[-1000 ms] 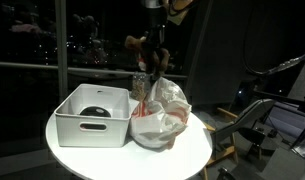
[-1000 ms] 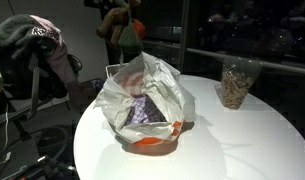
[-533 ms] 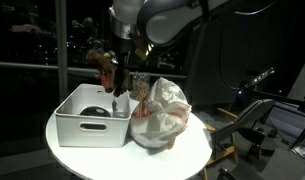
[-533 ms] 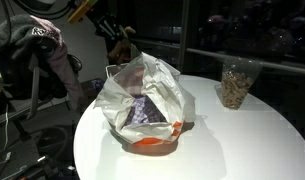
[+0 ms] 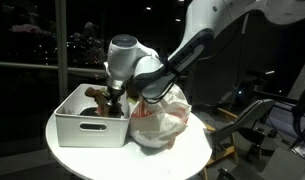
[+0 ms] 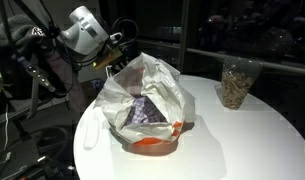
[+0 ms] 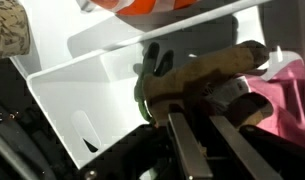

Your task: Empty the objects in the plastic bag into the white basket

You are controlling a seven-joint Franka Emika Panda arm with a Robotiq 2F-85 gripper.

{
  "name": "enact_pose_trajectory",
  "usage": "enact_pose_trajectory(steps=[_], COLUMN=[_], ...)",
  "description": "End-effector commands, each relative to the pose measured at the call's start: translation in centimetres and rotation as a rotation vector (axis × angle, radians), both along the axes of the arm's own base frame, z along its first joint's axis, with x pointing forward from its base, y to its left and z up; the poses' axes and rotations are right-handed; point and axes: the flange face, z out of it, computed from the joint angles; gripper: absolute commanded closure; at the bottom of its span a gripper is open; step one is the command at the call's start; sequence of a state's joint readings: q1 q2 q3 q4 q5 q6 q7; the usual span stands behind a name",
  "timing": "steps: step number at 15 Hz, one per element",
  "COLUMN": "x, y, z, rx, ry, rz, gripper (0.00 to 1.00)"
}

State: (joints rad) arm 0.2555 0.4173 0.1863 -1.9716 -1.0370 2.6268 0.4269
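The white basket (image 5: pixel 84 128) stands on the round table next to the crumpled plastic bag (image 5: pixel 162 115). My gripper (image 5: pixel 111 101) reaches down into the basket, opening to let go of a brown stuffed toy (image 5: pixel 95 96). In the wrist view the two fingers (image 7: pixel 182 145) part to release the brown and green toy (image 7: pixel 197 75) inside the basket. In an exterior view the bag (image 6: pixel 152 95) stands open, with a purple thing (image 6: pixel 144 112) inside. My gripper (image 6: pixel 118 60) is partly hidden behind it.
A clear cup (image 6: pixel 235 82) with brown contents stands on the white round table (image 6: pixel 242 140). A pink thing (image 7: pixel 289 100) lies in the basket beside the toy. Dark chairs and gear surround the table (image 5: pixel 122 155).
My gripper has carried the brown toy from above the bag across to the basket and lowered it inside. The bag has not moved.
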Motion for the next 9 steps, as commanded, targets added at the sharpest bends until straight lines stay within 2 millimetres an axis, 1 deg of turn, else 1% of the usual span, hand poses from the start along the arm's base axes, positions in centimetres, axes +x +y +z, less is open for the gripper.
enact_pose_trajectory(steps=[1,4,6,7,9], x=[1.0,-0.4,-1.3,-1.6,-2.3], y=[-0.2,-2.3,-4.4,-5.6,-8.8], z=[1.7,5.4,8.3,9.6,12.1], rx=[0.043,0.122,0.175,0.199,0.232], ry=[-0.01,0.032,0.048,0.05,0.053], rz=[-0.01,-0.035,-0.058,-0.08,-0.138], gripper=[0.47,0.23,0.1,0.01,0.0])
